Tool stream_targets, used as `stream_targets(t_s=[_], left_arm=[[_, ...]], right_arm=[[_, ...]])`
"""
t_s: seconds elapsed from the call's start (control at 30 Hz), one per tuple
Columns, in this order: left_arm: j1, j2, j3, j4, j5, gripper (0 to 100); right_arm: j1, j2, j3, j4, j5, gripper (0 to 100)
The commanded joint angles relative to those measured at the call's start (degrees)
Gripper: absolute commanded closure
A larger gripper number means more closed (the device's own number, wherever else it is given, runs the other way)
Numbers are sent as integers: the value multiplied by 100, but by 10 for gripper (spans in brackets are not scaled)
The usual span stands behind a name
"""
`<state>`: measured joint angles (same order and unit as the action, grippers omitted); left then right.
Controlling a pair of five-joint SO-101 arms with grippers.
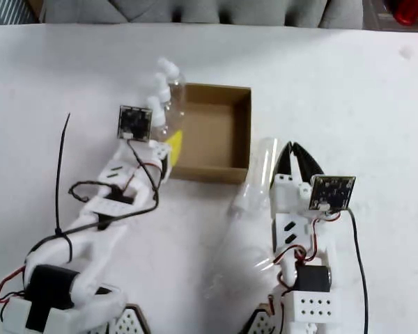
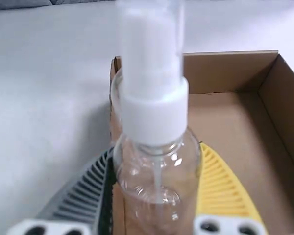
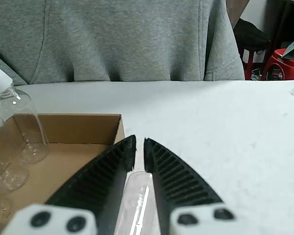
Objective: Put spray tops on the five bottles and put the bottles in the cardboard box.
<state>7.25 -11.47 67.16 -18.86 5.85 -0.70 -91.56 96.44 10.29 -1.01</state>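
White table (image 1: 348, 83), open room right of and beyond the cardboard box (image 1: 216, 132). Clamped in the left gripper (image 2: 154, 196): a clear bottle (image 2: 157, 171) with spray top (image 2: 152, 98), at the box's left wall; the right gripper (image 3: 139, 147) all but closed, empty. Right wrist view puts a lying bottle (image 3: 136, 200) under its jaws; high view sets it just beside them.

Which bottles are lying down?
The bottle on the table right of the box, beside the right gripper, and another on the near side of that bottle. The other bottles stand upright at the box's left side.
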Motion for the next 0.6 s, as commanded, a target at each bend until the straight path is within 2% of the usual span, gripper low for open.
stream_targets(t_s=[0.0,0.13,0.3,0.57], left_arm=[[-92,-40,-237,-97,-26,976],[-92,-40,-237,-97,-26,953],[-101,-4,-229,-62,-9,823],[-330,-40,-246,-88,9,812]], right_arm=[[57,48,70,31,-35,982],[57,48,70,31,-35,982],[57,48,70,31,-35,982],[57,48,70,31,-35,982]])
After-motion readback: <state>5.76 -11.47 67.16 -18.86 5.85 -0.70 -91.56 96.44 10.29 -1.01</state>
